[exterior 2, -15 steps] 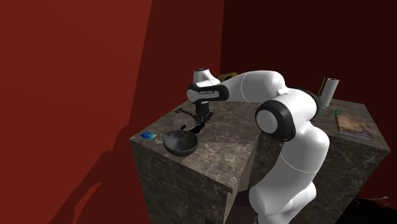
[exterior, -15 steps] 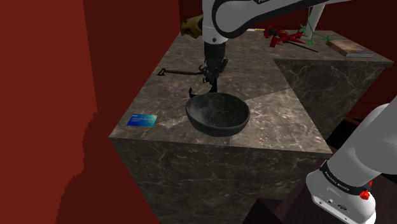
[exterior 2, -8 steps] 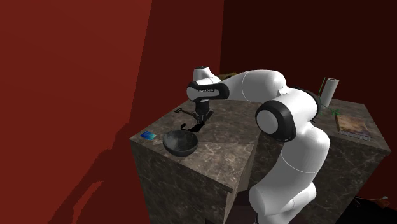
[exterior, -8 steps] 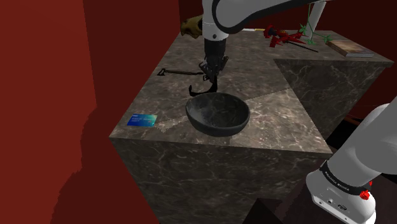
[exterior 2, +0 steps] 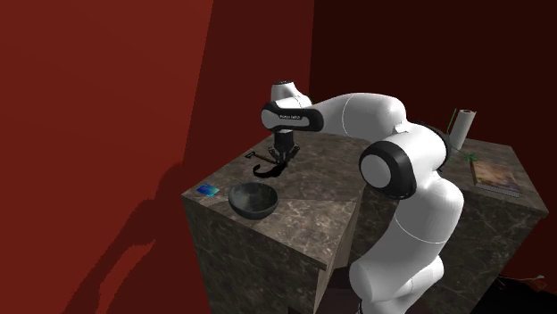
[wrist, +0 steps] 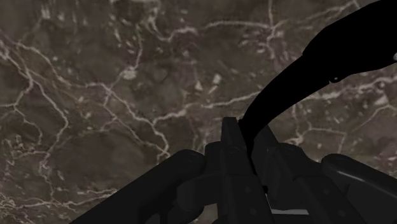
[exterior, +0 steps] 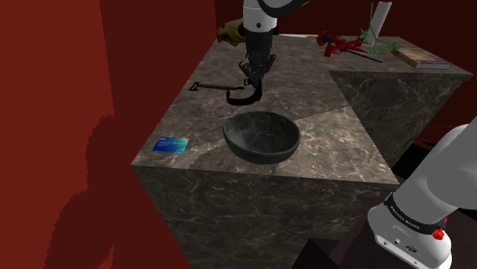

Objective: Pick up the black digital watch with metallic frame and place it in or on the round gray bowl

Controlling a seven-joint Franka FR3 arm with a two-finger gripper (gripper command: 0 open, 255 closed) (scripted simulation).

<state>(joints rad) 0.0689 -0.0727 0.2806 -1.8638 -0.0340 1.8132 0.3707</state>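
Just one watch [exterior: 239, 98], one bowl [exterior: 264, 152].

arm [exterior 2: 357, 116]: extended, elbow bent | wrist [exterior: 258, 42]: pointing down | jaws: clamped on watch [exterior: 241, 96]

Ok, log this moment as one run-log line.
tool: shut on watch | watch: hanging above counter, short of bowl | bowl: empty | next: likely carry over bowl, release

The watch [wrist: 324, 63] is cut off at the wrist view's edge, its case clear of the end effector [wrist: 247, 137].
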